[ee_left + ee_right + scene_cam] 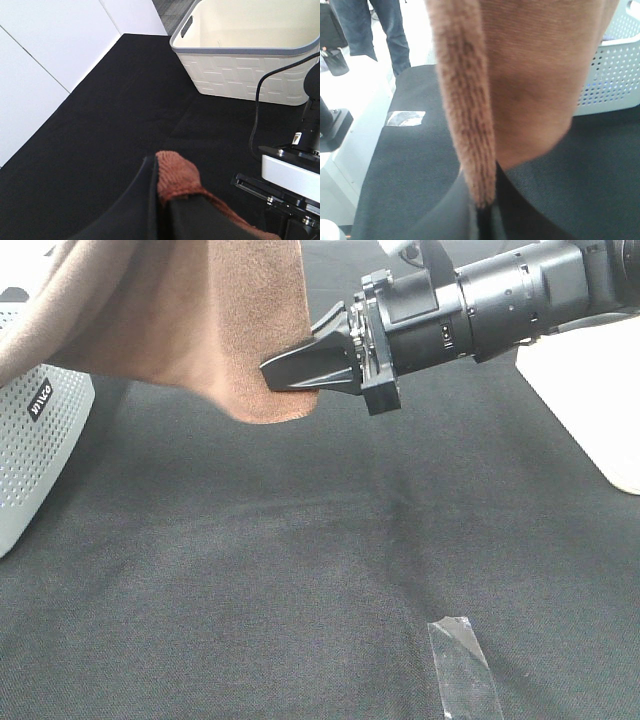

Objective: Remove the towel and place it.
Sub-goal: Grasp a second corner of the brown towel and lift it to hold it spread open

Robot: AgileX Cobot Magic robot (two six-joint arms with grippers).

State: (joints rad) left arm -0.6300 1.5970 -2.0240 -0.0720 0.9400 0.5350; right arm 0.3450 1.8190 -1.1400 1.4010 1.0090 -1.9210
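The towel (220,320) fills the upper left of the high view. It hangs in the air over the black cloth (250,570) that covers the table, just beside the grey basket (30,440) with its dotted wall. The right pincer (285,370) reaches in from the right and is closed tight on the towel's lower edge. Its own wrist view shows that edge gripped between the two fingers, with the rest of the towel rising in front of the grey basket.

Only the left wrist view shows the left pincer (161,197). It is also closed, with a small bunch of towel sticking out from between its fingers. Only this view shows most of a white basket (240,75), which stands further back on the cloth, well away from the pincer.

The cloth is flat, with a strip of clear tape (462,670) stuck on it. White panels (50,60) border one side of the table. A person's legs (380,25) in jeans stand beyond its edge.
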